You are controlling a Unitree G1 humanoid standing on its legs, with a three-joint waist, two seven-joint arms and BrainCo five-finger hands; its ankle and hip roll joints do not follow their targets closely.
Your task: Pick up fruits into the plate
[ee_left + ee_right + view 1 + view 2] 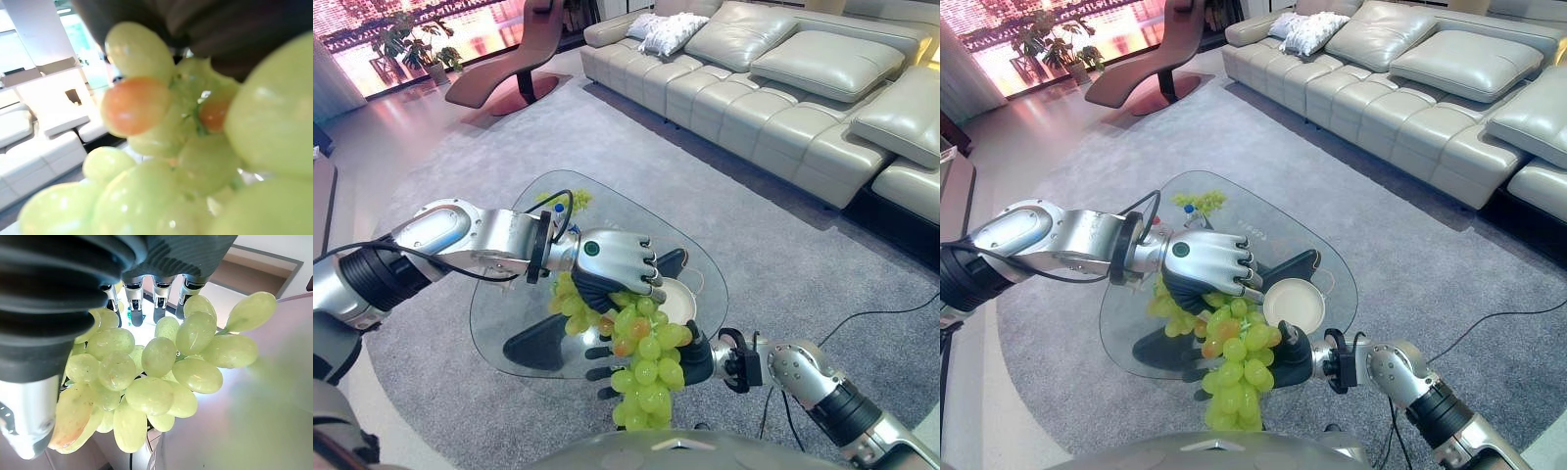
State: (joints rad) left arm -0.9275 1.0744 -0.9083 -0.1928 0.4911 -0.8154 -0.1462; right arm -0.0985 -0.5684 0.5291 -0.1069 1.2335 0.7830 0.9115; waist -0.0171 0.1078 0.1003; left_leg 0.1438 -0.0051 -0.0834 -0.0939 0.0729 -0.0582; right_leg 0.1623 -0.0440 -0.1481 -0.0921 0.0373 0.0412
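Note:
A big bunch of green grapes [646, 362] with a few orange ones hangs over the near edge of the glass table [509, 304]. My left hand [617, 262] has its fingers curled round the top of the bunch, which looms close up in the left wrist view [171, 161]. My right hand [697, 358] lies under the bunch with straight fingers [161, 291], and the grapes [151, 372] rest against them. The white plate [1295, 304] sits on the table just right of the left hand.
A smaller green bunch [570, 201] and a blue-capped bottle [558, 209] stand at the table's far edge. The table rests on a dark base [536, 348] over a grey rug. A beige sofa [783, 88] and a brown lounge chair [524, 59] stand beyond.

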